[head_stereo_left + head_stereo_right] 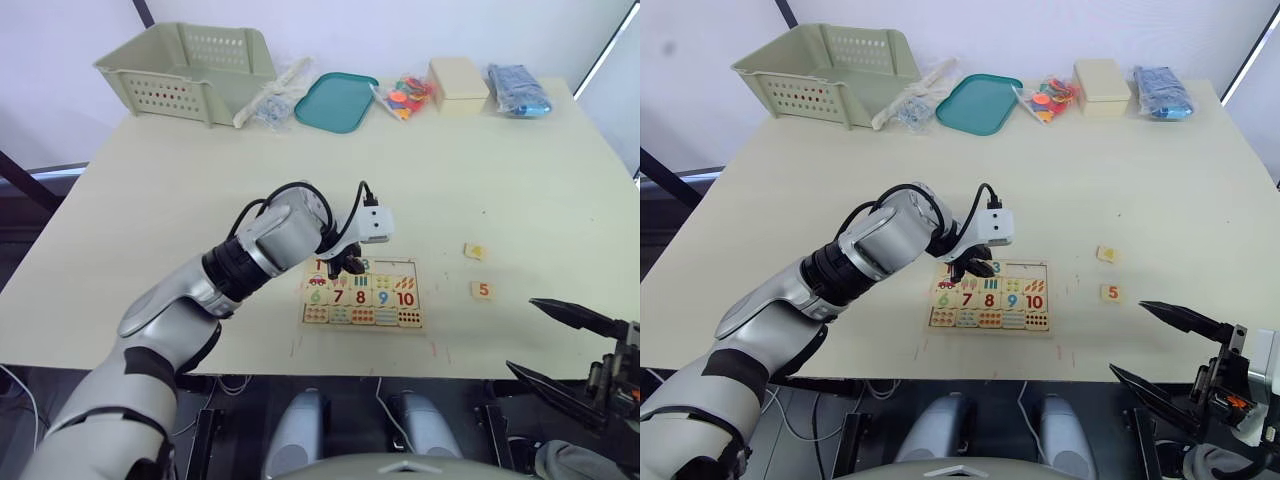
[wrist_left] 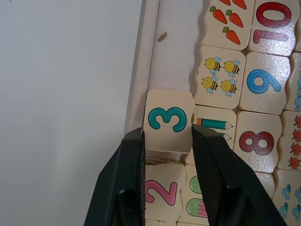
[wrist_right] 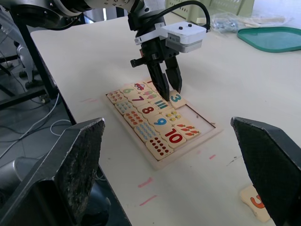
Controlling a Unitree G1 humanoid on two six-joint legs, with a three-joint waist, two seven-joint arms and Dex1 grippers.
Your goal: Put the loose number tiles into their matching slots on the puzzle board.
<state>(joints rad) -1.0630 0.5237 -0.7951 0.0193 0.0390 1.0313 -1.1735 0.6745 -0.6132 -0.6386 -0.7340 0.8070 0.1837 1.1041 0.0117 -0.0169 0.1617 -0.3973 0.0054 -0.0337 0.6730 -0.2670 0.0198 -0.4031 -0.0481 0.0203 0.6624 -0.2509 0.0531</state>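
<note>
Head views: the left tool (image 1: 345,266) reaches down over the top row of the puzzle board (image 1: 364,322), near the worktop's (image 1: 150,200) front edge. Loose tiles 4 (image 1: 476,251) and 5 (image 1: 483,290) lie at the board's 3 o'clock, well apart from it.

Left wrist view: fingers (image 2: 123,179) straddle the 3 tile (image 2: 168,121), which sits in its slot beside the 2 tile (image 2: 161,192); whether they grip it, I cannot tell.

Right wrist view: the right tool (image 3: 178,174) hangs spread wide.
</note>
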